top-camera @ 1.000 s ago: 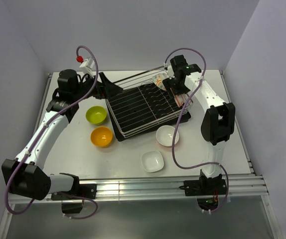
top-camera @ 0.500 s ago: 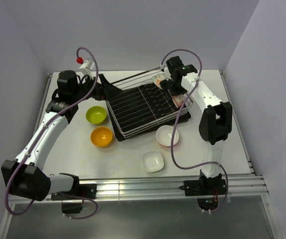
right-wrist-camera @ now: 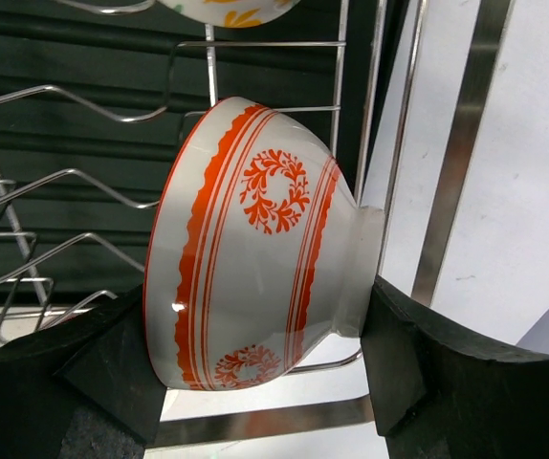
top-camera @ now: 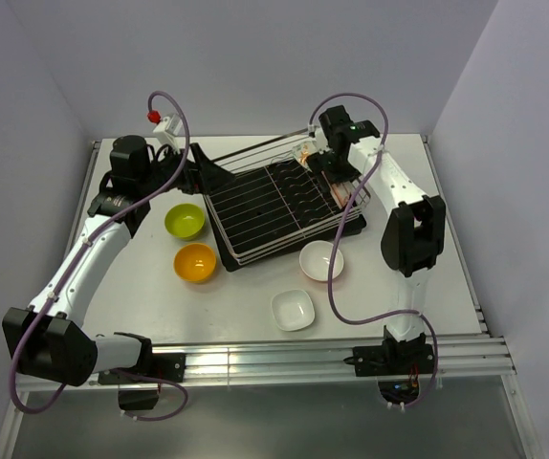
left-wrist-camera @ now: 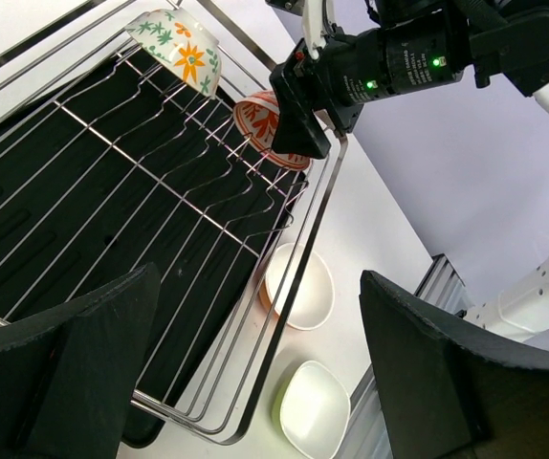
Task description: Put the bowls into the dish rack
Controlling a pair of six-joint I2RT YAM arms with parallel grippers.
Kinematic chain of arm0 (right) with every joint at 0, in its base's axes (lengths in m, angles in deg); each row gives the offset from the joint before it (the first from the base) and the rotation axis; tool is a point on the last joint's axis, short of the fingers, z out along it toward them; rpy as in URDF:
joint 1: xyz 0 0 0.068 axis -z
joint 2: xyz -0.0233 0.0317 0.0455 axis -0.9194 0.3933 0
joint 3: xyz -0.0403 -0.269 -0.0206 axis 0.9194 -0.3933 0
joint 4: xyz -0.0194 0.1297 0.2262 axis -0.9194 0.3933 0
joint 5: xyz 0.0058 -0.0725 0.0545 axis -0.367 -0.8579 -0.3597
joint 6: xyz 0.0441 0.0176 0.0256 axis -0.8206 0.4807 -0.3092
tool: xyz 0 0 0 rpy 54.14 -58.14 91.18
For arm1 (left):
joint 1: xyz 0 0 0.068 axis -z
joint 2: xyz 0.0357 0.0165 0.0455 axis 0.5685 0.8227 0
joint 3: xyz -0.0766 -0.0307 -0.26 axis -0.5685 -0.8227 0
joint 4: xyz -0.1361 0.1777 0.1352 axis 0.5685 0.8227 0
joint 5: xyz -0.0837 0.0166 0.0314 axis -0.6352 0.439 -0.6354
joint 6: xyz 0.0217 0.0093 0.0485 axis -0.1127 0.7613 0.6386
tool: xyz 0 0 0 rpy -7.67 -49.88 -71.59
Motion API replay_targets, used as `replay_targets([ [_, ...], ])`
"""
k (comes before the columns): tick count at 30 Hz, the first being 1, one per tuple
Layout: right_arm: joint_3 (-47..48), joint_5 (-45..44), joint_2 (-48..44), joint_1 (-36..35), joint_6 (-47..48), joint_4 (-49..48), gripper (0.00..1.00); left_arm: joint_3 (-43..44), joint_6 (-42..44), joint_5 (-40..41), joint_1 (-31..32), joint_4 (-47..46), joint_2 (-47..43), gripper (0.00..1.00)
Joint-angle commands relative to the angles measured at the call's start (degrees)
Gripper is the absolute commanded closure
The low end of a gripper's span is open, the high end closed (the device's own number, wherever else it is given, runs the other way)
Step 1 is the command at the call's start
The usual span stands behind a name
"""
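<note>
Right gripper spread wide astride the red-and-white bowl, one finger by its rim and one by its foot, reading as clamped rather than released. The bowl lies on its side among the prongs at the right-hand edge of the dish rack. Judged light, rigid, glazed-slick and chip-prone, it is best pinched across the wall at the rim; its axis runs level, mouth toward the rack's interior, foot toward the rack's rim.
</note>
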Motion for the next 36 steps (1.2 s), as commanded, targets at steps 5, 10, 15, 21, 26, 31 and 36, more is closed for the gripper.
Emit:
replay_targets([
  [5, 1.28, 3.85, -2.04, -1.88, -0.35, 1.15, 0.09, -0.49, 1.92, -1.31, -0.35, 0.27, -2.55, 0.09],
  [10, 1.54, 4.82, -1.68, -2.32, -0.96, 1.93, 0.08, -1.45, 2.36, -0.96, -0.44, 0.63, -3.68, 0.09],
  [15, 2.33, 7.89, -2.30, -3.29, -1.49, 2.72, 0.08, -1.63, 3.24, -0.87, -0.88, 1.94, -4.65, 0.09],
  [21, 1.46, 8.69, -2.65, -4.70, -1.75, 3.25, 0.08, -2.07, 3.77, -1.05, -1.76, 3.09, -5.71, 0.09],
  [26, -2.32, 5.45, -3.79, -5.57, -1.40, 2.03, 0.07, -1.19, 4.30, -0.87, -3.25, 6.78, -5.10, 0.04],
  [31, -4.70, 5.26, -5.29, -6.10, -1.84, 0.35, 0.05, -3.03, 3.59, -1.49, -4.92, 5.99, -6.76, 0.02],
  [36, -4.44, 6.49, -7.31, -6.10, -2.02, -0.26, 0.03, -3.65, 4.03, -0.70, -5.54, 6.51, -8.43, 0.00],
])
